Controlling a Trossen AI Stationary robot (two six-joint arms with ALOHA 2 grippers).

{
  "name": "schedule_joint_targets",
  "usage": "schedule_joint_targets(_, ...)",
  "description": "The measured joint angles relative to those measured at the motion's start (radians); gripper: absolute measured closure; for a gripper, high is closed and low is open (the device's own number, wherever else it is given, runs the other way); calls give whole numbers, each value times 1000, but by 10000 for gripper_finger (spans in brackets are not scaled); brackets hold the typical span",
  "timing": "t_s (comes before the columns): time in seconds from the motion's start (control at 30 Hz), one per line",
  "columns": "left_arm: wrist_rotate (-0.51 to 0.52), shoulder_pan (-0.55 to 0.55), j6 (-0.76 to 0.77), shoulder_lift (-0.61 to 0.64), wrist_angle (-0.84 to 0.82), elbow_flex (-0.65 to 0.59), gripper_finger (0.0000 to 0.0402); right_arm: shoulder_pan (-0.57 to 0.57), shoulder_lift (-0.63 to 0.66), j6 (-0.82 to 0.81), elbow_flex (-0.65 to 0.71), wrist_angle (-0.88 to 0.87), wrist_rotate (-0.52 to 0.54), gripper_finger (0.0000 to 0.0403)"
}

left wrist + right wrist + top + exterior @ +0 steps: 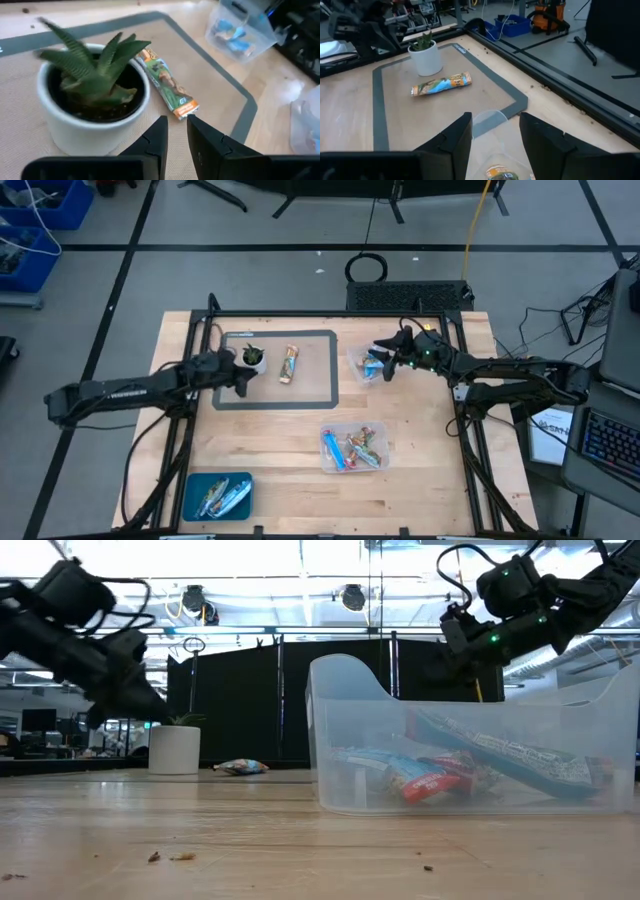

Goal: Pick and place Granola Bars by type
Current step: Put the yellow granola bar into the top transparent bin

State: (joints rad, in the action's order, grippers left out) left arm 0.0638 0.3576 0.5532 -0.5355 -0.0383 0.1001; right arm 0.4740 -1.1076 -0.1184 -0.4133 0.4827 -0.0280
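Currently the left gripper (243,377) sits over the mat (330,385) near the desk's (430,480) back-left corner, fingers nearly closed with only a slit between them, holding nothing. It is right beside the potted plant (254,358), and the lone bar (289,364) lies on the mat just past the pot. Main risk, as I see it: going for that bar from here, the arm clips the pot or its leaves and tips it, or shoves the bar along the mat; the slit also looks too narrow to straddle the bar unless it opens first. Right gripper (394,358) hovers over the clear bin (357,361) near the back-right edge, fingers well apart and empty, so a low move could nudge that light bin. Remaining bars: a mixed pile in the clear bin (353,447) mid-desk toward the front, silvery-blue ones in the blue tray (190,492) at the front-left corner. Labels: lone bar's wrapper is orange and green with a picture, but no text is readable; same for the rest.
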Motion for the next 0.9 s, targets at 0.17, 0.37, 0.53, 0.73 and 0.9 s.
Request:
schedule_joint_targets(0.17,-21,-3,-58,-228,3,141,296,0,0,0,0,15,0,247)
schedule_joint_targets(0.37,-18,-26,-182,-499,-25,364,207,0,0,7,0,15,0,247)
schedule_joint_targets(0.53,49,-33,-133,-685,-192,556,168,0,0,8,0,14,0,247)
schedule_joint_targets(0.73,142,-30,-83,-876,-417,735,179,0,0,12,0,9,0,247)
schedule_joint_targets(0.9,160,-30,-84,-966,-429,793,202,0,0,26,0,5,0,247)
